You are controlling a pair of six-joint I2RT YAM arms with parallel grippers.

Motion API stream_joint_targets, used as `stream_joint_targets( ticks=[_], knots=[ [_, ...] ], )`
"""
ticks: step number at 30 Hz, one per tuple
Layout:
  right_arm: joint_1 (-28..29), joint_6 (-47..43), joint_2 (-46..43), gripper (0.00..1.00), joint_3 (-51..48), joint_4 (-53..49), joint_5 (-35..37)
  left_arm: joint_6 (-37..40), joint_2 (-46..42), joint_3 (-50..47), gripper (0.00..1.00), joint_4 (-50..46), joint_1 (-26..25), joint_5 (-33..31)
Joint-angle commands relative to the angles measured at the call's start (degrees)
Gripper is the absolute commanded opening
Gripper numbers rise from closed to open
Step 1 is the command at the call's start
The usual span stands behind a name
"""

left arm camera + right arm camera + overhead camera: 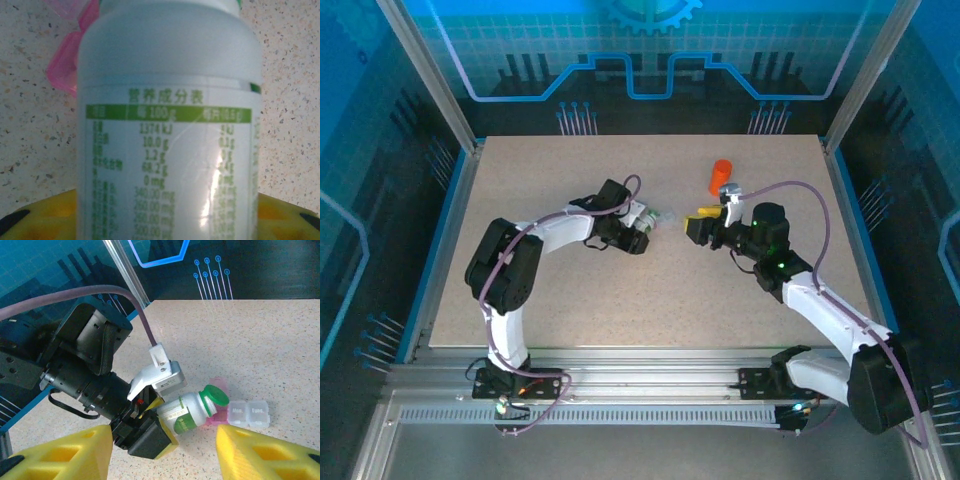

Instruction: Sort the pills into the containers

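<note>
My left gripper (642,232) (167,427) is shut on the base of a white bottle with a green cap (192,410) (167,100). It holds the bottle tilted, cap end low over the table. The bottle's green-printed label is close to the left wrist camera. A pink-tinted clear piece (220,416) (65,65) lies just behind the cap. An all-orange bottle (721,176) sits farther back on the right. My right gripper (698,226) (162,440) faces the left one from a short distance, open, with nothing between its yellow fingers (260,455). The pills are out of view.
A clear weekday pill box (248,414) marked Mon. and Tues. lies on the speckled table (620,300) right beside the cap. Blue enclosure walls and metal posts (430,80) ring the table.
</note>
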Motion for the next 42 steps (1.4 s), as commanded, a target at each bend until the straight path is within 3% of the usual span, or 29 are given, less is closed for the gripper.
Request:
stream_joint_targets(
  ticks=[1,42],
  knots=[
    [-1.31,0.24,-0.91,0.57,-0.39,1.47,-0.74,2.89,2.02,4.63,0.0,-7.75,0.92,-0.47],
    [-1.97,2.04,0.15,0.59,-1.04,3.49,-2.49,10.76,15.05,30.22,0.0,-35.54,1.45,-5.98]
  ],
)
